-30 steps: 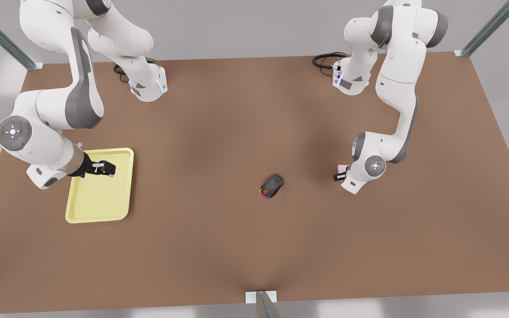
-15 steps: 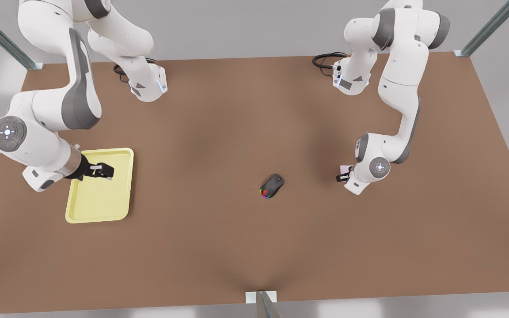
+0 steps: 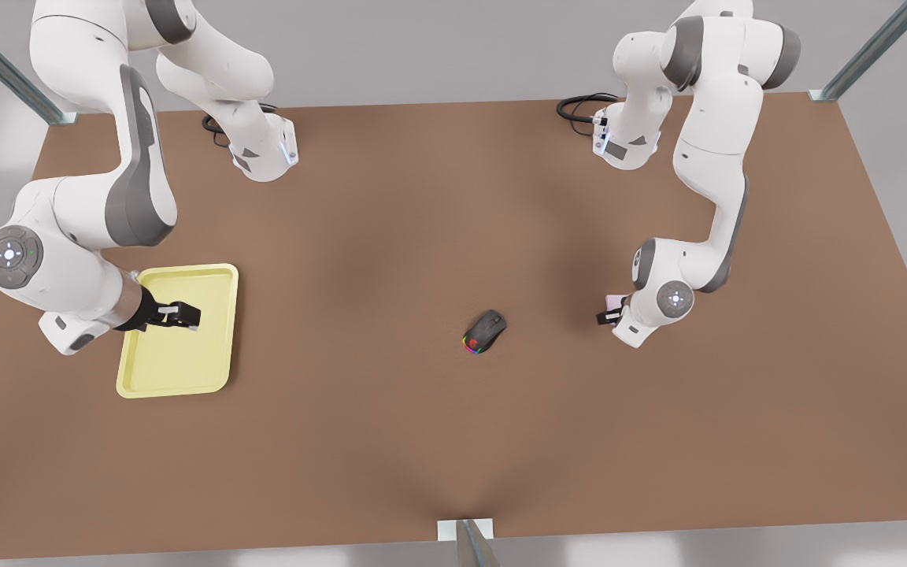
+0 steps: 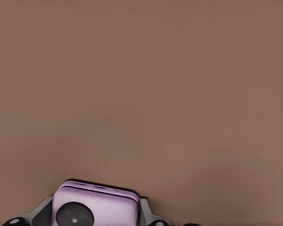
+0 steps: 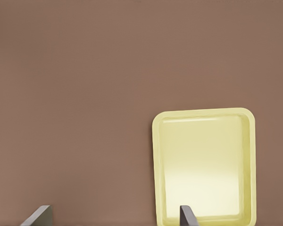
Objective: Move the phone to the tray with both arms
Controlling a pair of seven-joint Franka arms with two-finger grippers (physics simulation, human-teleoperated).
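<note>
Front view: two white arms work over a brown worktop (image 3: 390,236). At the 9 o'clock side the right hand (image 3: 184,315) hangs above the pale yellow tray (image 3: 178,370), its dark fingers a little apart and carrying nothing. At the 3 o'clock side the left hand (image 3: 609,313) sits low beneath its own wrist, with a sliver of the pink phone (image 3: 613,300) peeping out beside it; from here the grip itself is hidden. A black mouse (image 3: 485,331) with rainbow lights lies between the two arms, near the worktop's middle, well apart from both.

Left wrist view: the phone (image 4: 96,207) appears close up, lilac, with one dark round circle on its face, seated between the grey fingers (image 4: 40,214) of the left hand (image 4: 96,217), which press against its two sides. Bare brown worktop stretches beyond it.

Right wrist view: the tray (image 5: 205,165) lies flat on the worktop, nothing in it. Two grey fingertips (image 5: 186,217) of the right hand (image 5: 114,219) stand wide apart, one over the tray's rim, the other over bare worktop.
</note>
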